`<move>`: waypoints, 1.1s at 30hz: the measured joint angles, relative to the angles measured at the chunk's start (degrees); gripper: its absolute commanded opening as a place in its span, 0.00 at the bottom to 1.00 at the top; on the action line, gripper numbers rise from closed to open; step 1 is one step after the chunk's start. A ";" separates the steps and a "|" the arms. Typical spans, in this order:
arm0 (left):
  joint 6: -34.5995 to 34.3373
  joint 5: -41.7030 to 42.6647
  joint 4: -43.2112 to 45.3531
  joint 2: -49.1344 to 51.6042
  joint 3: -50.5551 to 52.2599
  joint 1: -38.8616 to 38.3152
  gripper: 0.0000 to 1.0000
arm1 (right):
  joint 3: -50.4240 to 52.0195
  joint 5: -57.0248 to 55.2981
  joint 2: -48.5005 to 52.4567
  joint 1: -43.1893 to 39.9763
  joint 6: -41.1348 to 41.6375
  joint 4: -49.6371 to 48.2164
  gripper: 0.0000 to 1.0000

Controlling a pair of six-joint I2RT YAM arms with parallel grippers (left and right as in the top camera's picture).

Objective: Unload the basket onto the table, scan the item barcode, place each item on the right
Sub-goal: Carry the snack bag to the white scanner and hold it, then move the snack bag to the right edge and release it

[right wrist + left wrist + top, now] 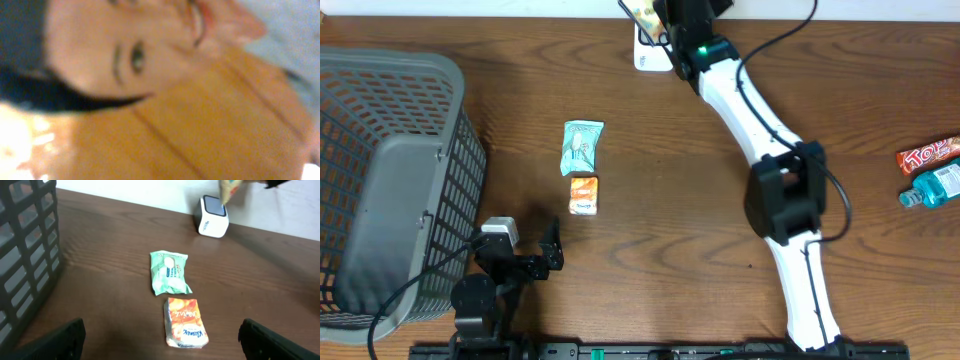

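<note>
Nearest the base, the left tool (542, 256) hangs with its jaws wide and holds nothing, close to a grey basket (380, 180). Just beyond, 2 things lie on the wooden surface (670, 200): an orange packet (583, 194), then a green packet (582, 146), nearly touching. At the far edge, the right tool (658, 14) is pinched narrow on a printed item (642, 13) above the white scanner (650, 52).

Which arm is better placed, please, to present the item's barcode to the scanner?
Right. The right hand is shut on a printed item beside the white scanner; the left hand sits open, empty, near the basket.
</note>
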State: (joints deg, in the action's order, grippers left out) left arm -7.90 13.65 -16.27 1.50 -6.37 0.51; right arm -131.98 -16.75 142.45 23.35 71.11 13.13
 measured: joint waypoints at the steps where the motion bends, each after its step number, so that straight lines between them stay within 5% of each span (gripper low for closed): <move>1: 0.00 0.00 -0.02 0.00 0.00 0.02 0.98 | -3.17 -0.26 2.23 0.00 -0.37 0.48 0.02; 16: 0.00 0.00 -0.02 0.00 0.00 0.02 0.98 | -13.05 -3.34 8.33 -0.17 -1.73 13.22 0.02; 24: 0.00 0.00 0.00 0.00 0.00 0.00 0.98 | -19.45 -7.19 6.73 -3.34 -2.49 47.54 0.02; 33: 0.00 0.00 0.00 0.00 0.00 0.02 0.98 | -20.17 -22.01 4.46 -11.72 -0.52 71.49 0.01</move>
State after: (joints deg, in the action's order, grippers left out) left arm -7.90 13.65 -16.27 1.50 -6.37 0.54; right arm -152.16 -38.76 146.91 11.64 70.59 84.62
